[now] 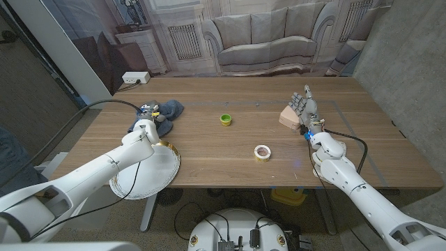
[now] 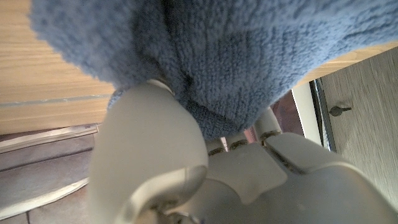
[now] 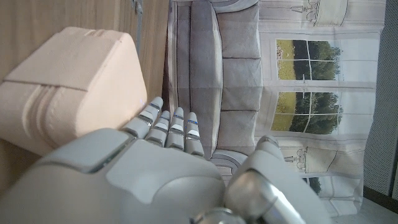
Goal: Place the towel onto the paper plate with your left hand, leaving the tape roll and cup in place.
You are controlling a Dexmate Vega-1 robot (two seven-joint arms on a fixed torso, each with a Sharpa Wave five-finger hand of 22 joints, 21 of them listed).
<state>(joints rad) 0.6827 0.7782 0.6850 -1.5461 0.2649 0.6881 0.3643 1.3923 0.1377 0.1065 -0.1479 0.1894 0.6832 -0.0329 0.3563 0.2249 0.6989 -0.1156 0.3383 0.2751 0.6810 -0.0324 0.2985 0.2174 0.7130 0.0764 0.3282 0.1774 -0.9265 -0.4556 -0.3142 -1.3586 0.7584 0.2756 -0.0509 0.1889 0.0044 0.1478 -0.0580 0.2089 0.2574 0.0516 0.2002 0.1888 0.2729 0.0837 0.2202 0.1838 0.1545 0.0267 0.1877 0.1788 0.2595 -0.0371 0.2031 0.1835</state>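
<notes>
A blue-grey towel lies bunched on the table at the left, behind the paper plate. My left hand is on its near end, and in the left wrist view the towel is pressed in between the fingers, so the hand grips it. The white paper plate with a gold rim lies at the table's front left edge, under my left forearm. A small green cup stands mid-table. The tape roll lies nearer the front. My right hand stands with fingers straight and holds nothing.
A pale pink block sits right beside my right hand, its rounded side close in the right wrist view. A cable runs off the table's left side. Behind the table hangs a backdrop printed with a sofa.
</notes>
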